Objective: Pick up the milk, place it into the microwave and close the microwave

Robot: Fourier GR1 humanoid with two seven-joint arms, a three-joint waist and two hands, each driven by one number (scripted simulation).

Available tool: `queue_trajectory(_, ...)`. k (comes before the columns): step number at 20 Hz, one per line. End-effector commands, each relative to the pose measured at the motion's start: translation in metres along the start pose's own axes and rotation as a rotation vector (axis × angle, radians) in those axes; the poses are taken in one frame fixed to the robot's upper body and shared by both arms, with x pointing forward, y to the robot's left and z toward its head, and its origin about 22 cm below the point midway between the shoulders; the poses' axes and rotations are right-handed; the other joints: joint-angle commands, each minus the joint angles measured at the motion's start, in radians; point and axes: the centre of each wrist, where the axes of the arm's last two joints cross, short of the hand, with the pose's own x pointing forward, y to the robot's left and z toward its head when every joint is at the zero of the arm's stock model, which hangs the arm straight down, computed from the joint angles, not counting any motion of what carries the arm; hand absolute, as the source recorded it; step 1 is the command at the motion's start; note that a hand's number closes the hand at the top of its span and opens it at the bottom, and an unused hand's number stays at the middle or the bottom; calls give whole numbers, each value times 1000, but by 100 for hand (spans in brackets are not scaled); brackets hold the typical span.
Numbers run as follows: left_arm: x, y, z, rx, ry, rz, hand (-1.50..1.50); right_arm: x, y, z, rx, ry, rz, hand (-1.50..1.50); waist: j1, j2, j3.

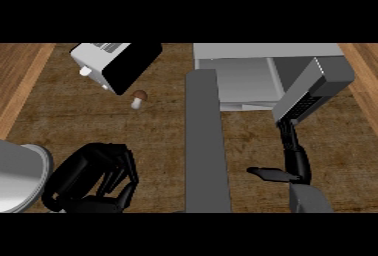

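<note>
The grey microwave stands at the back right with its cavity open to view. Its door swings out towards me as a long grey slab down the middle of the counter. My right hand is open, right of the door; its straight fingers reach up to the lower edge of the microwave's keypad side, thumb spread to the left. My left hand rests low at the left with relaxed, bent fingers and holds nothing. I cannot make out the milk; a pale strip lies at the cavity's front.
A toaster sits at the back left, with a small mushroom just in front of it. A grey-white round dish shows at the left edge. Light wooden strips border the dark counter on both sides.
</note>
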Motion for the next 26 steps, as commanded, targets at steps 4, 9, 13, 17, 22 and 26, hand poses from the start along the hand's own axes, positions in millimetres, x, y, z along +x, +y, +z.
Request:
queue_trajectory(4, -30, -29, -50, -125, 5, -93, 150, 18, -32, 53, -7, 1, -7, -150, -10, 3, -1)
queue_trajectory(9, -65, -58, -77, -238, 108, -122, 150, 42, -72, 75, -2, -43, 15, -150, -10, 8, 0)
queue_trajectory(13, -110, -83, -73, -255, 152, -172, 150, 48, -69, 104, 36, -75, 55, -150, -8, 12, 0)
queue_trajectory(17, -135, -96, -85, -233, 147, -244, 150, 78, -81, 95, 92, -113, 38, -150, -26, 16, -1)
queue_trajectory(22, -156, -106, -88, -140, 53, -222, 150, 104, -71, 89, 120, -174, -39, -150, -33, 19, -1)
queue_trajectory(26, -154, -115, -101, -97, 46, -211, 150, 117, -77, 100, 158, -210, -76, -150, -56, 22, -2)
